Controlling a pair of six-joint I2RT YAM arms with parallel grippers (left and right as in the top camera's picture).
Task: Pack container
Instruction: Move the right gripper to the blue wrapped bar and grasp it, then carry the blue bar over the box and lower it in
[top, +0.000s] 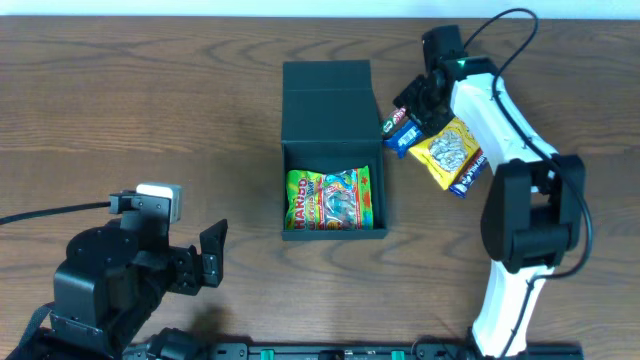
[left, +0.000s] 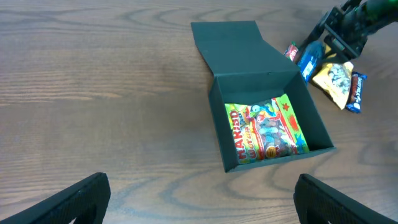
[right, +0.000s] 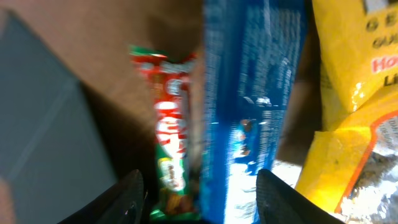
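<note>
Blue packet (right: 249, 93) and red bar (right: 171, 124) lie on the table below the right gripper's (right: 200, 182) part-open jaws.

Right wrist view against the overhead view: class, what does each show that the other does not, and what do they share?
Right wrist only: a close look at the white lettering on the red and green bar, which lies beside the blue packet. Overhead only: the open container in full, the gummy packet inside it, the left arm and the right arm. Both: the blue packet, the yellow packet next to it, and part of the container.
</note>
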